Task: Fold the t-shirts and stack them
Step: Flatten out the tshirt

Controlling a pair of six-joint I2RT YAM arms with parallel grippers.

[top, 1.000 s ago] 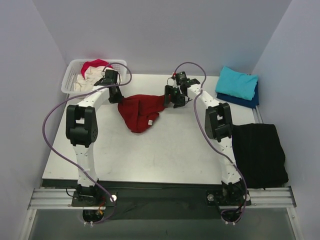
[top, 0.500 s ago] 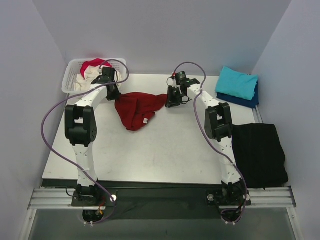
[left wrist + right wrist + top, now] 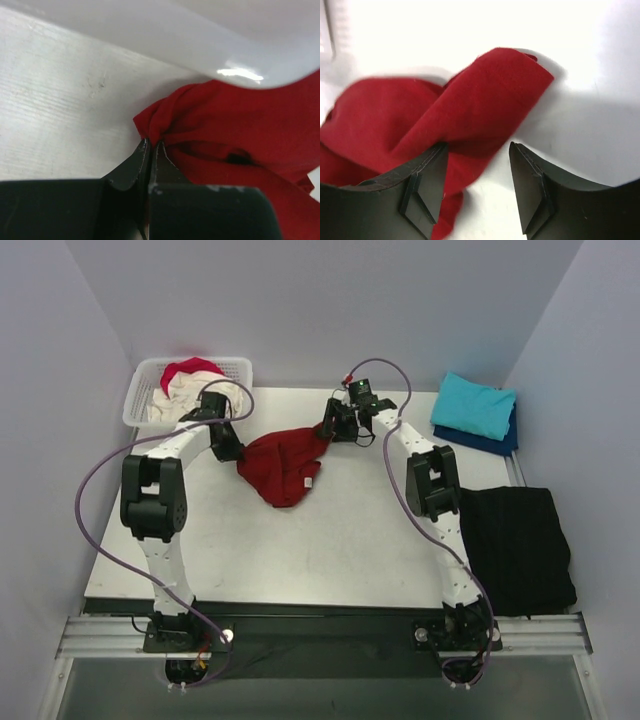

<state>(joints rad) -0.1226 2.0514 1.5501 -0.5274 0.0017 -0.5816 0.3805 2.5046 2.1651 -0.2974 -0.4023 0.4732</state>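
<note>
Dark red t-shirt (image 3: 283, 465) lies bunched at upper centre of the desk (image 3: 330, 540), its small white tag (image 3: 309, 481) unreadable. Left gripper (image 3: 151, 147) pinches its edge; right gripper (image 3: 477, 150) stands spread over another fold.

A white table (image 3: 330, 540) with a slightly scuffed top is boxed in by plain pale walls: a back wall (image 3: 330, 310), a left wall (image 3: 50, 440) and a right wall (image 3: 600, 390), all lit evenly with a faint lilac tint. A metal rail (image 3: 320, 635) is run along the table's near edge. A white lattice basket (image 3: 136, 400) is parked at the far left corner, and a black cloth (image 3: 520, 550) is draped over the right side.
</note>
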